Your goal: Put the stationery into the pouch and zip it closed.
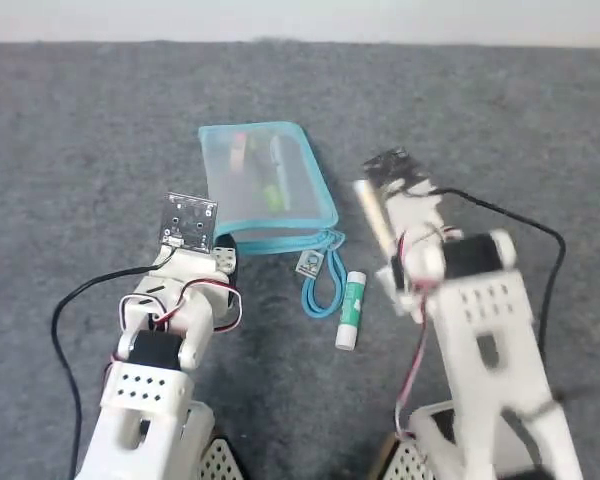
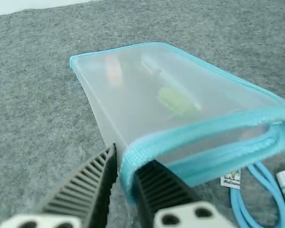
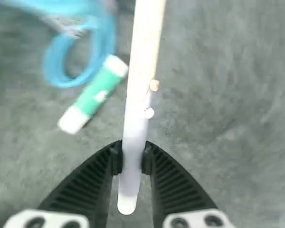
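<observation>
Cream pen [image 3: 140,95], clamped between right fingers [image 3: 92,183]

The left arm [image 1: 165,340] is reaching forward from the near side. The left tool [image 2: 121,164] is pinching the zip-edge corner of the pouch [image 2: 180,90] between its two ribbed fingers [image 2: 92,185]. Beside it, the right arm [image 1: 480,300] is stretching forward and leaning slightly toward the left arm. The right tool [image 3: 131,153] is clamping one end of a pale pen [image 3: 143,66], which is sticking out straight ahead of the tool.
</observation>
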Tool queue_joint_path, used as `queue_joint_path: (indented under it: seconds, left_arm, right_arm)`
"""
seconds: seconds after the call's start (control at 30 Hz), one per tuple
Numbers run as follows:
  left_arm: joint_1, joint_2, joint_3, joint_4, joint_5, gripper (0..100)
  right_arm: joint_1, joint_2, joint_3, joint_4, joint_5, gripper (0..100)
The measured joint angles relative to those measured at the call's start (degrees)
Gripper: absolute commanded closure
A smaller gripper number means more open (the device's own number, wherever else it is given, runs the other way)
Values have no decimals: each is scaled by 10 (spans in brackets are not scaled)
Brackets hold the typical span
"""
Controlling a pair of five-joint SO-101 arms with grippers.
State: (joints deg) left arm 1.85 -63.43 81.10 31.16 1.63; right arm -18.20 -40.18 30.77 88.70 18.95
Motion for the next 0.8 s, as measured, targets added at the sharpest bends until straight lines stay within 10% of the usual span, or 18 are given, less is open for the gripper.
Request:
queue_joint_path:
  seconds: [0.27,0.8]
  left_arm:
    - [0,0,0,0,0,989]
    - [0,0,0,0,0,989]
  right_arm:
    - [-200,-5,-36,113,59,991]
    - [-168,410,-352,95,-36,990]
